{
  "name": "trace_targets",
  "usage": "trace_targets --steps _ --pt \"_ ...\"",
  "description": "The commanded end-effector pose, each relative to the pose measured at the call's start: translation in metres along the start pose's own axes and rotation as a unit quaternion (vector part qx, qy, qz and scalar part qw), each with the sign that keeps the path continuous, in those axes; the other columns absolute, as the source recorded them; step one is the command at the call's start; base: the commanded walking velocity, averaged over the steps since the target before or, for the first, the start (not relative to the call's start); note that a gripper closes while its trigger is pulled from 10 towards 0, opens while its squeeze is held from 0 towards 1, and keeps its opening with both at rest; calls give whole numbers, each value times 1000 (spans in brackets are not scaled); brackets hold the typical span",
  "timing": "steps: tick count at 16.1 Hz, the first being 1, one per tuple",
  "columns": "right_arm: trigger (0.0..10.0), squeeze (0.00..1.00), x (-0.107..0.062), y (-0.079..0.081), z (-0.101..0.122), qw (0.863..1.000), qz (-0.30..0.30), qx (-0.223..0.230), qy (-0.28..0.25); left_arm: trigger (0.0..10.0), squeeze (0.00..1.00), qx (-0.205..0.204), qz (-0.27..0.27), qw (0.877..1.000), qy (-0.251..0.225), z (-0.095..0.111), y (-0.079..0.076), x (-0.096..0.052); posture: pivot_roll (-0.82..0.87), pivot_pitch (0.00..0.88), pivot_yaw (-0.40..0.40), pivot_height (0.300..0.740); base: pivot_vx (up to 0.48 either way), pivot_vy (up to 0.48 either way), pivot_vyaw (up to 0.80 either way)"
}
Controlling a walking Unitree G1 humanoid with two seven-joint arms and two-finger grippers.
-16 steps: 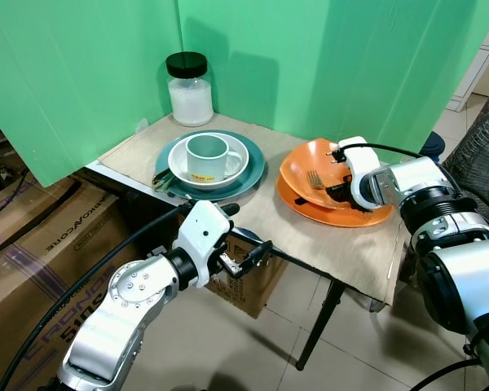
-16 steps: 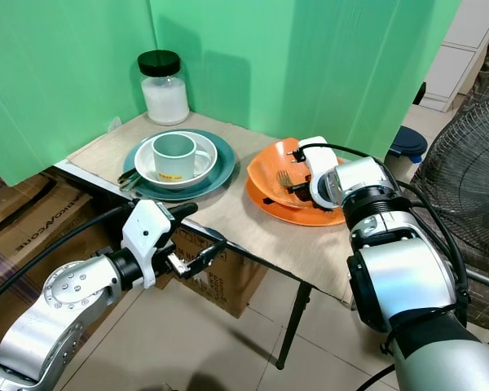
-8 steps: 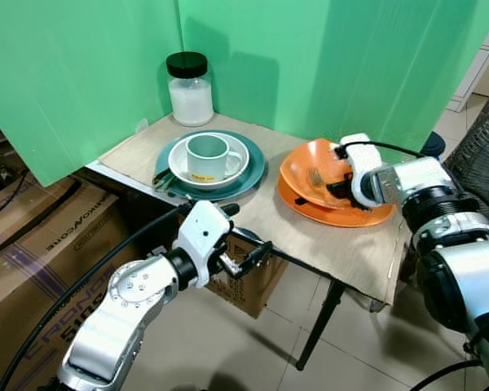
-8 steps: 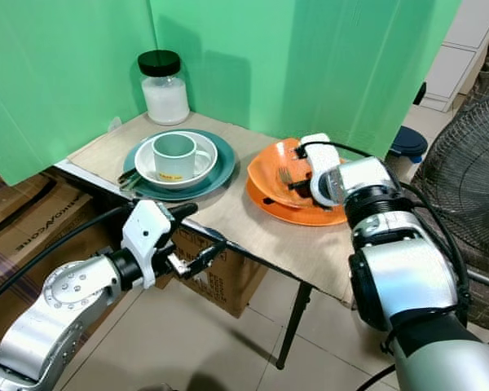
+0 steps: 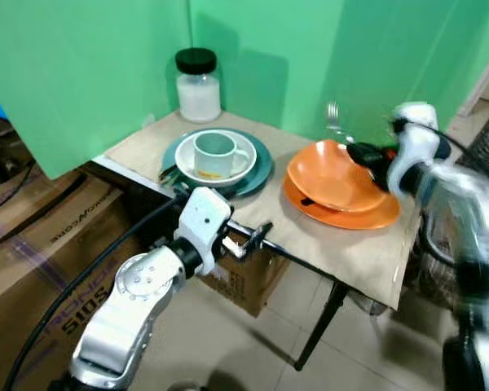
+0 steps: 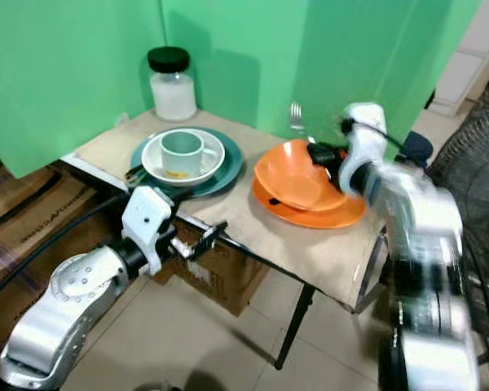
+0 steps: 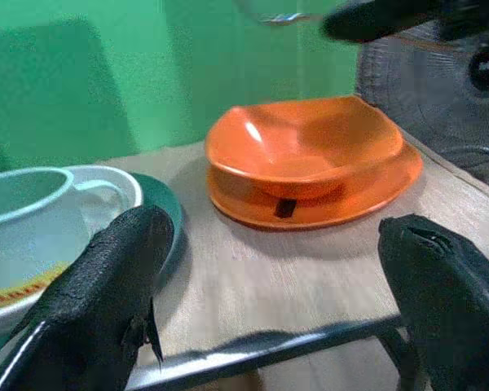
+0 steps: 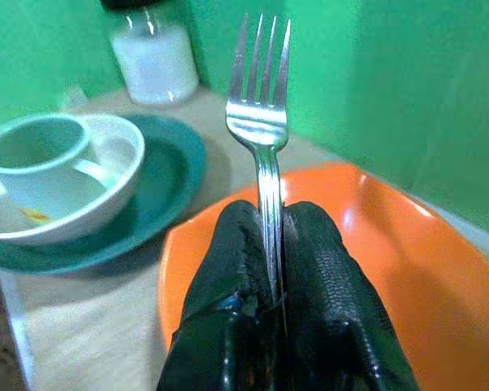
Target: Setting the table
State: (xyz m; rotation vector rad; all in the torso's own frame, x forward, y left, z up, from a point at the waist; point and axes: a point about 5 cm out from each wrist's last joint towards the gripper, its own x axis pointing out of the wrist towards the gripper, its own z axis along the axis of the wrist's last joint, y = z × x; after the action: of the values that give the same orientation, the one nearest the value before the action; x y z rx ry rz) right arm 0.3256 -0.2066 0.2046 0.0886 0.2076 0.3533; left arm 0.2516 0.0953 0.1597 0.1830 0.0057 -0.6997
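While the right gripper (image 8: 265,277) pinches a shiny silver fork (image 8: 262,122) tight, it holds it up over the orange bowl (image 5: 330,173) sitting on an orange plate (image 5: 367,213). A pale green mug (image 5: 213,152) sits in a white bowl (image 5: 243,167) on a teal plate (image 5: 263,165). Low by the table edge, the left gripper (image 7: 285,269) has its fingers wide apart, holding nothing.

Makeshift recording corner: green backdrop (image 5: 90,57), cardboard boxes (image 5: 33,236), tiled floor (image 5: 253,350).
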Motion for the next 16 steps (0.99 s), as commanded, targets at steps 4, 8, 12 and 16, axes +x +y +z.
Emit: trace_targets --steps 4,8,12,16 --pt "10000 0 -61 28 -8 992 -58 -14 -112 10000 0 3 72 997 -9 3 7 11 18 0 -14 740 0 0 0" --pt "10000 0 -100 19 -48 968 -214 -47 -122 10000 0 -20 138 990 -9 -3 10 7 7 0 -23 740 0 0 0" --pt "10000 0 -105 34 -78 967 -233 -4 -107 10000 0 -24 157 987 5 -14 11 4 -9 0 3 740 0 0 -400" --pt "10000 0 -98 53 -101 973 -218 -59 -54 10000 0 -22 149 989 -8 -8 11 6 2 0 3 740 0 0 -800"
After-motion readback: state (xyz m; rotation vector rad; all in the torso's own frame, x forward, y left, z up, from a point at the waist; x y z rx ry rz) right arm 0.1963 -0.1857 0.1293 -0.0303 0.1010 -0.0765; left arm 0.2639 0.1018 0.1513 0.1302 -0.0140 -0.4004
